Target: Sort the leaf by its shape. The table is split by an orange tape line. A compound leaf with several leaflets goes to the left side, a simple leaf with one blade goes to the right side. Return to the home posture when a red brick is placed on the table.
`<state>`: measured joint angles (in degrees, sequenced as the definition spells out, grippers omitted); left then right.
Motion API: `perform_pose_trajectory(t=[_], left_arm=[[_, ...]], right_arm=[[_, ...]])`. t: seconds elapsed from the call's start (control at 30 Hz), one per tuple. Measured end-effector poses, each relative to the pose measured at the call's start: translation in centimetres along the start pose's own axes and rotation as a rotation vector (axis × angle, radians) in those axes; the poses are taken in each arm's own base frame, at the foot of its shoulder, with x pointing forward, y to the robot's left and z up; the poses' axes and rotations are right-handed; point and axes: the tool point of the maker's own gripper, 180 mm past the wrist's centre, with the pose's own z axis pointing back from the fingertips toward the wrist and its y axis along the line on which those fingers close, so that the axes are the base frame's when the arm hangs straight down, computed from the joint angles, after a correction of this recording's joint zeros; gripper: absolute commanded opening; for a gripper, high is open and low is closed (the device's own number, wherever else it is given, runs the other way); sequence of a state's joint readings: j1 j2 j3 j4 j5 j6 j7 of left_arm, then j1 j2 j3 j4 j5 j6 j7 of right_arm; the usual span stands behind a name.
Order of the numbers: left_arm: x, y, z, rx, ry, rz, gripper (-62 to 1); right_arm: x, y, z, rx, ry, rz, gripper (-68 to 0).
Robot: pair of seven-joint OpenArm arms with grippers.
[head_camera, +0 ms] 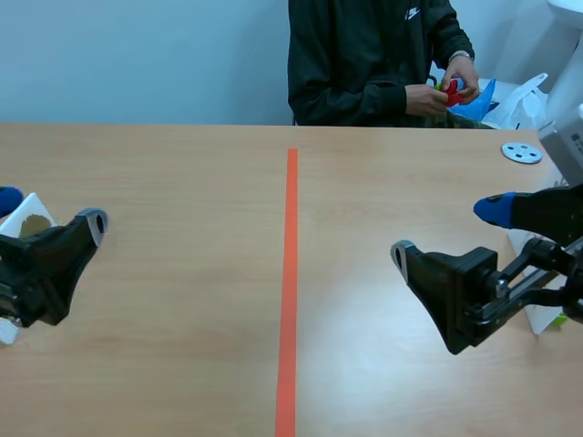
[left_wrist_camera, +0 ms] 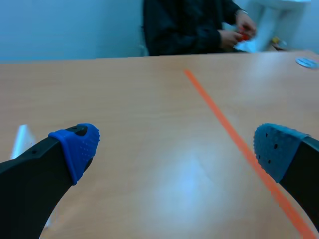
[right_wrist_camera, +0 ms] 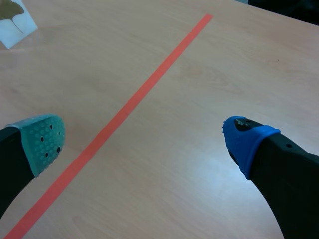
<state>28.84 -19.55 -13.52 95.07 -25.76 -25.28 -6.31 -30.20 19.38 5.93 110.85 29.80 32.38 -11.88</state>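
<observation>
The left tool (left_wrist_camera: 174, 147) stands open with its two blue-padded fingers wide apart and nothing between them; it hangs low over the left half of the worktop (head_camera: 182, 182), aimed forward along the surface. The right tool (right_wrist_camera: 144, 142) is likewise open and empty, one teal pad and one blue pad spread apart, low over the right half. Judgement: both tools are held spread and close to the surface, one on each side, so that either can take an item on its own half without crossing over. The orange tape line (head_camera: 290, 273) runs straight away from the robot between the two tools and marks the sorting boundary. No leaf lies in the area between the tools. A white card (right_wrist_camera: 12, 22) carrying what appears to be a leaf print lies on the left side, just beside the left tool; its leaf shape cannot be read here. A second white piece (head_camera: 539, 314) lies under the right arm, its content hidden. Across the worktop a person (head_camera: 364, 55) holds a small red object (head_camera: 452, 91) in both hands, above the far edge and not on the surface. Judgement: if it is the red brick, the home-posture condition is not yet met
</observation>
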Motion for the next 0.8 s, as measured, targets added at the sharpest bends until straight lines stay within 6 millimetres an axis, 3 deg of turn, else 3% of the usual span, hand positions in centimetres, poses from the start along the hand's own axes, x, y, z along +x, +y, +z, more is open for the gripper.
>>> perform_pose_trajectory(t=[0.13, 0.27, 0.5, 0.7, 0.8], left_arm=[[1.5, -3.3, 0.4, -0.1, 0.013, -0.024, 1.4], [2.0, -4.9, 0.6, -0.15, 0.046, -0.044, 1.4], [1.2, -6.0, 0.6, -0.188, 0.09, -0.04, 1.4], [-0.7, -9.9, 0.3, -0.279, 0.131, -0.004, 1.4], [-1.3, -10.7, 0.0, -0.262, 0.136, 0.024, 1.4]], right_arm=[[0.0, 0.0, 0.0, 0.0, 0.0, 0.0, 0.4], [0.0, 0.0, 0.0, 0.0, 0.0, 0.0, 0.4], [0.0, 0.0, 0.0, 0.0, 0.0, 0.0, 0.4], [0.0, 0.0, 0.0, 0.0, 0.0, 0.0, 0.4], [0.0, 0.0, 0.0, 0.0, 0.0, 0.0, 0.4]])
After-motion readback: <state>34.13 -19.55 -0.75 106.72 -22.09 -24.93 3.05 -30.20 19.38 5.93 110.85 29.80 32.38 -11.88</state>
